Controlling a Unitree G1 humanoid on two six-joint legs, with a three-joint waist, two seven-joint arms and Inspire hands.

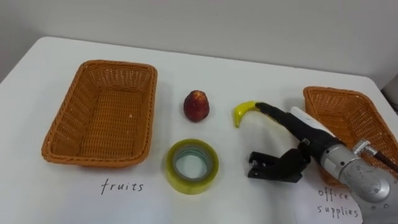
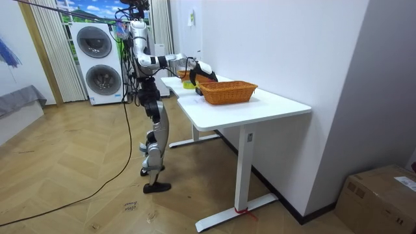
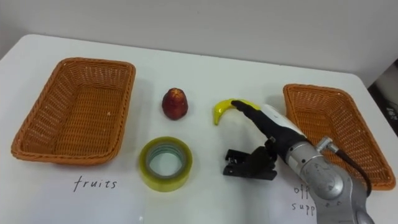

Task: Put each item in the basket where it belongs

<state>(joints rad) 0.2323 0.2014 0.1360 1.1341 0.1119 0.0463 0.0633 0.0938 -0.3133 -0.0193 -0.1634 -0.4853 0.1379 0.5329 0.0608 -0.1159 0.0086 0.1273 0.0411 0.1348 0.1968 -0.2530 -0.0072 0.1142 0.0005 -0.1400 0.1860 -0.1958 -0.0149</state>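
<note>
**Right hand stretched out over the banana**

On the white table (image 1: 261,68), near its front edge, a roll of yellow tape (image 1: 191,166), lying flat. Behind the tape and slightly to its right, a red fruit (image 1: 196,106), upright. Further right of the tape and behind it, the banana (image 1: 244,111), with the right hand (image 1: 308,132) reaching to its far end. Fingers (image 1: 273,112) straight, one tip above the banana, clamped on nothing. Right of the tape and level with it, a black stapler (image 1: 268,167), partly under the hand; cannot tell whether touched. Left of the tape, a wicker basket (image 1: 68,118). Far right of the tape, a second basket (image 1: 348,112). Fruit, banana, tape and stapler all lying outside both baskets. In the room view, standing upright at the table's side with one arm held out over it
</note>
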